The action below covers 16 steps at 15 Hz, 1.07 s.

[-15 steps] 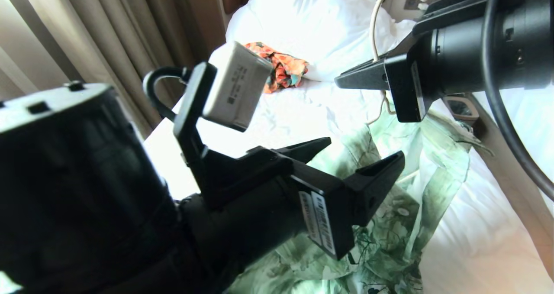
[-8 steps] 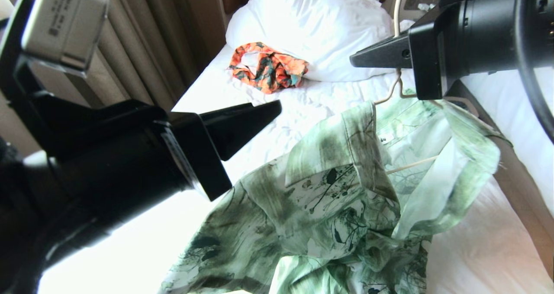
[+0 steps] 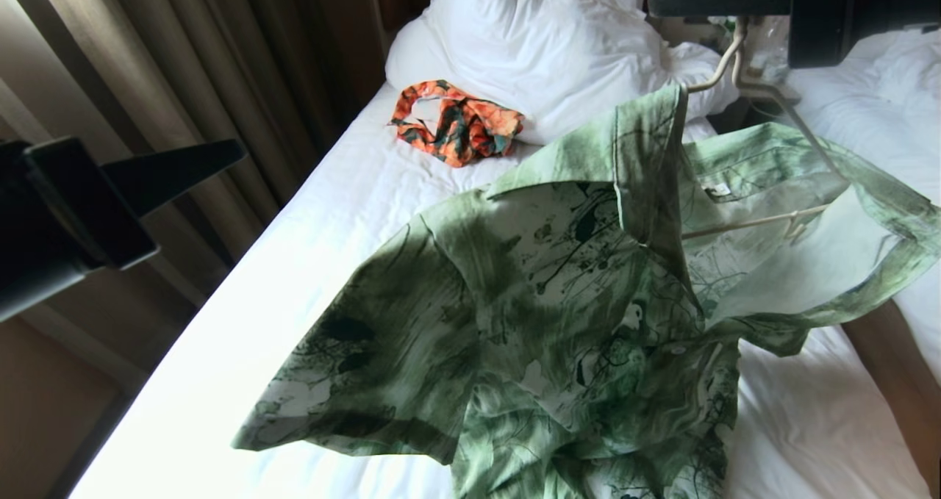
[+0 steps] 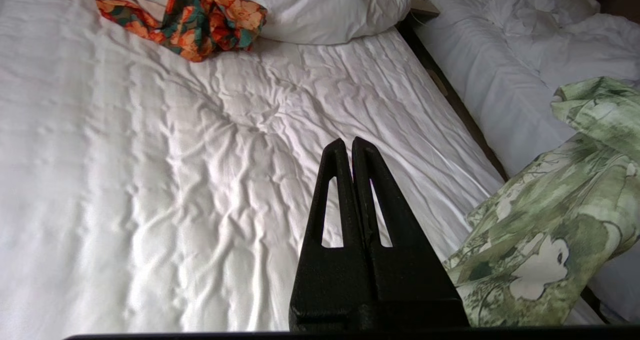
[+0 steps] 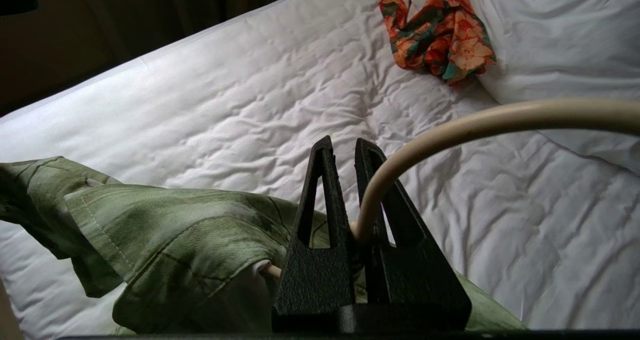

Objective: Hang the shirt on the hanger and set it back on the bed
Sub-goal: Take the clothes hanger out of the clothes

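The green leaf-print shirt (image 3: 559, 286) hangs by its collar from the cream wire hanger (image 3: 742, 223), its lower part spread on the bed (image 3: 294, 264). My right gripper (image 3: 653, 1), at the top right of the head view, is shut on the hanger's neck below the hook (image 5: 450, 129); the wrist view shows the wire pinched between its fingers (image 5: 342, 144) with the shirt (image 5: 175, 230) draped just below. My left gripper (image 3: 239, 150) is shut and empty at the left, off the bed's side. Its wrist view shows the closed tips (image 4: 347, 144) over the bare sheet (image 4: 150, 180), apart from the shirt (image 4: 550, 220).
An orange floral garment (image 3: 456, 120) lies by the big white pillow (image 3: 544, 43) at the head of the bed. Curtains (image 3: 184, 58) hang along the left side. A second white bed (image 4: 500, 69) stands to the right across a narrow gap.
My left gripper has shut and pulled away left from the shirt. The right gripper has risen with the hanger, lifting the shirt's collar higher. The camera view has shifted too.
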Available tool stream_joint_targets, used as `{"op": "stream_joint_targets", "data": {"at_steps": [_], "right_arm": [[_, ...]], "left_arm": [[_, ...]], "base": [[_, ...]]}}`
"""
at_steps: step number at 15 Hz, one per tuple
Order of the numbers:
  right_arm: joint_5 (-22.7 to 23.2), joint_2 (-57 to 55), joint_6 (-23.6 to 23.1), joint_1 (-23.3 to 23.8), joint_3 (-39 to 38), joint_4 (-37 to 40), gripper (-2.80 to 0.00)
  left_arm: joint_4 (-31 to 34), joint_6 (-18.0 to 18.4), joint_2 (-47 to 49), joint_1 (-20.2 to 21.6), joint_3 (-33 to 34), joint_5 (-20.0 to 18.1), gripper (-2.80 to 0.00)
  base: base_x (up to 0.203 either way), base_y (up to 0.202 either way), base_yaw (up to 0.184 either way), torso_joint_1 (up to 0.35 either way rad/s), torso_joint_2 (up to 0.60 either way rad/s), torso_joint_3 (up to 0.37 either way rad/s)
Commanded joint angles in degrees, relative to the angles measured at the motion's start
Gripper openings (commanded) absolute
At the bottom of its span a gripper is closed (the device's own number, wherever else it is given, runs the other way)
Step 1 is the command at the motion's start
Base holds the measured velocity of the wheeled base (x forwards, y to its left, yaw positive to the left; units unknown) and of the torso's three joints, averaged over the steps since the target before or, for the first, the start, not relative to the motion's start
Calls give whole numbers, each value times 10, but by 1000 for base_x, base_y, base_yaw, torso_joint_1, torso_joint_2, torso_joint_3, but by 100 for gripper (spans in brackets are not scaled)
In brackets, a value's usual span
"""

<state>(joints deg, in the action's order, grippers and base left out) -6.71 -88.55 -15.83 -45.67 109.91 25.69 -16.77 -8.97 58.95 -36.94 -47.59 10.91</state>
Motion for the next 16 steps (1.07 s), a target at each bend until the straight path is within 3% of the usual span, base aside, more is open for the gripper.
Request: {"op": "stream_joint_targets", "data": {"at_steps": [1, 5, 16], "right_arm": [[-15, 14, -6, 5, 8, 3, -280], [-18, 31, -7, 24, 21, -1, -280], [-18, 40, -62, 24, 29, -69, -280]], "left_arm": [[37, -1, -64, 36, 3, 1, -280], [128, -2, -109, 71, -17, 1, -280], [134, -2, -114, 73, -17, 0, -280]], "base": [[0, 0, 0, 111, -452, -336], [0, 0, 0, 136, -493, -356], [0, 0, 0, 208, -573, -366]]}}
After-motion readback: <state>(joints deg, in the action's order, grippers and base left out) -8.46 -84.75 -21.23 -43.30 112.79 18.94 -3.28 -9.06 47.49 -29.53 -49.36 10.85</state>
